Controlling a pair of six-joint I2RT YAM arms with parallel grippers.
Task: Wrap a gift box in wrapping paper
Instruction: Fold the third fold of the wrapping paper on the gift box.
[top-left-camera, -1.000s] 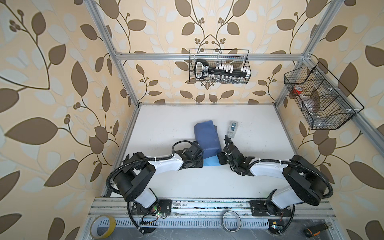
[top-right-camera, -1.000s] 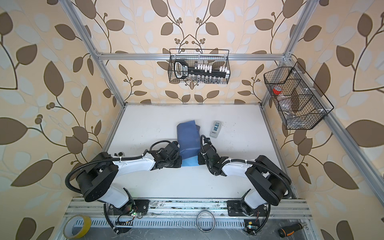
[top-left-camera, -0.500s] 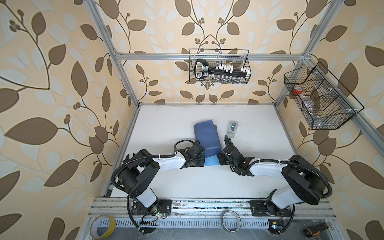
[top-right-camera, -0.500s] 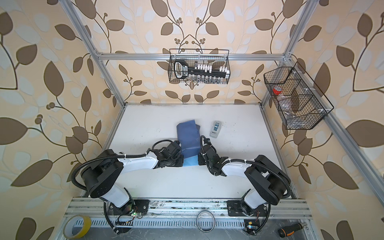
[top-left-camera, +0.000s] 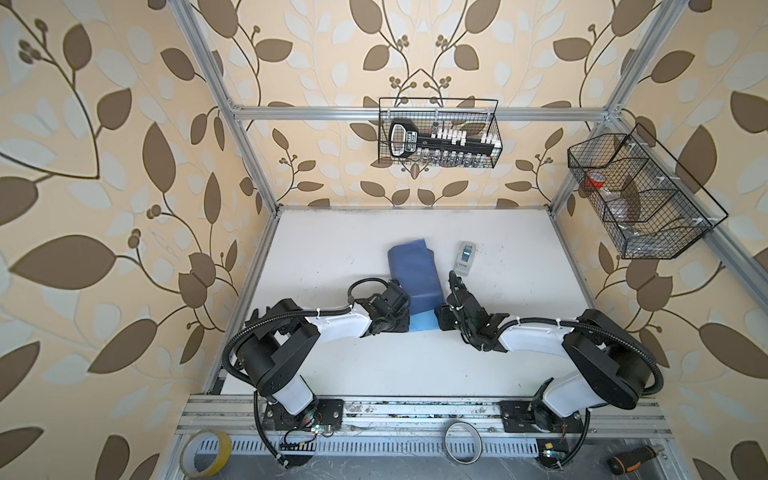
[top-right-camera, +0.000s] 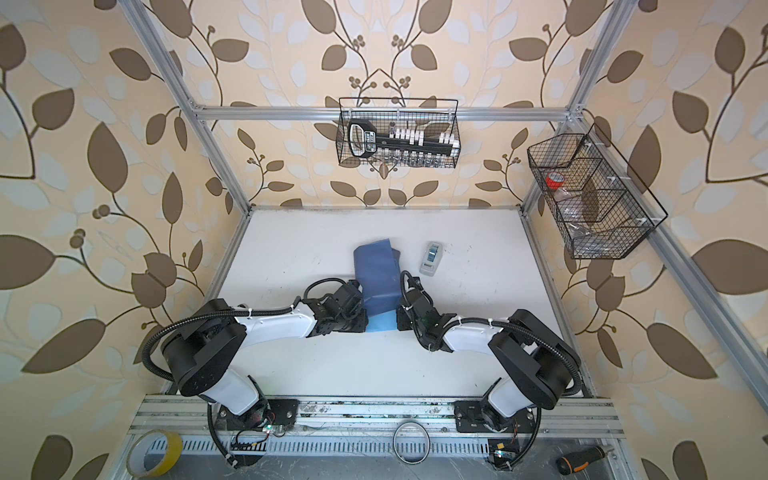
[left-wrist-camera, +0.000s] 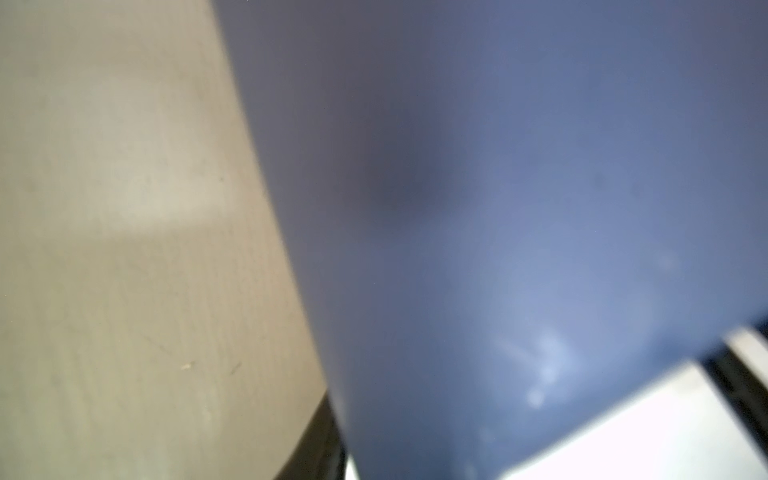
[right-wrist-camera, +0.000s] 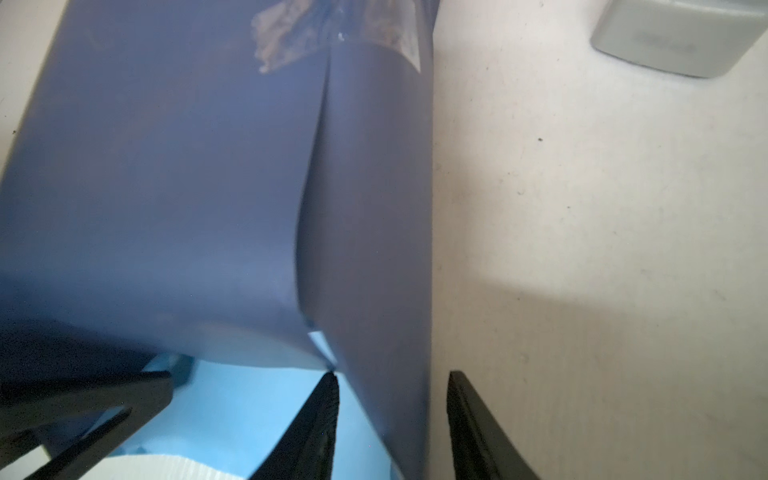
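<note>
The wrapping paper (top-left-camera: 413, 274), slate-blue face outward, lies folded into a long boxy bundle near the middle of the white table (top-left-camera: 332, 374), running from front toward back. A sky-blue flap shows at the end nearer the front edge. The gift box itself is hidden under the sheet. In the right wrist view a seam runs the length of the paper (right-wrist-camera: 187, 187), with a crinkled patch of clear tape (right-wrist-camera: 332, 37) at its far end.

The left gripper (top-left-camera: 402, 322) is at the left of the bundle's front end. Its wrist view is blurred blue, and it cannot be told whether its jaws are parted or pinching the sheet. The right gripper (right-wrist-camera: 390, 374) is at the right front corner, with its jaws apart. One finger (right-wrist-camera: 320, 415) touches the corner fold, and bare table shows between the paper and the other finger.

A grey-white tape dispenser (top-left-camera: 465, 257) sits just right of the bundle, toward the back edge. Its raised lettering is too blurred to read. In a wire basket (top-left-camera: 438, 133) on the back rail, a black tool (top-left-camera: 401, 139) has a white label too small to read.
</note>
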